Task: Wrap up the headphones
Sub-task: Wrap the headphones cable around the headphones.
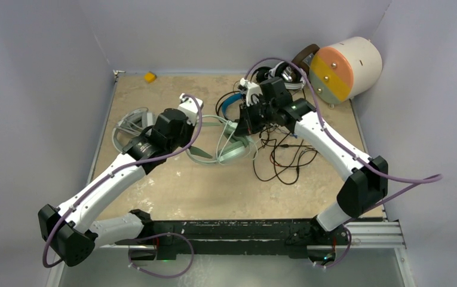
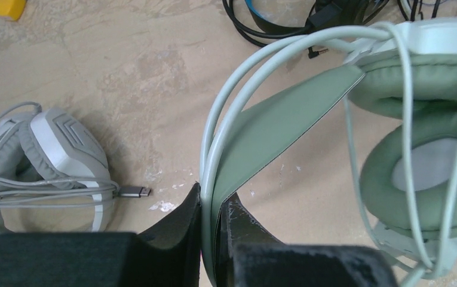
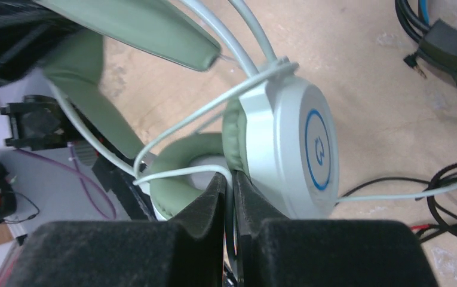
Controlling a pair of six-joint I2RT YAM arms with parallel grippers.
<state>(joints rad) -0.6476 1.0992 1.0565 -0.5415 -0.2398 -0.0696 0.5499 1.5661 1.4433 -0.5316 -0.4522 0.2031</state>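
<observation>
While the mint-green headset (image 2: 414, 89) is clamped mid-table by the left gripper (image 2: 214, 209) at its headband (image 2: 273, 134), its cable (image 3: 172, 174) pinched in the right gripper (image 3: 230, 191), winding is judged partial; black cables (image 1: 282, 161) lie loose.

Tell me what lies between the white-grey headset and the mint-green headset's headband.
In the left wrist view, a small silver USB plug lies beside the white-grey headset; the rest of the table up to the mint-green headset is bare.

Four headphones (image 1: 233, 150) (plus one cylinder (image 1: 345, 67), one block (image 1: 149, 76))
</observation>
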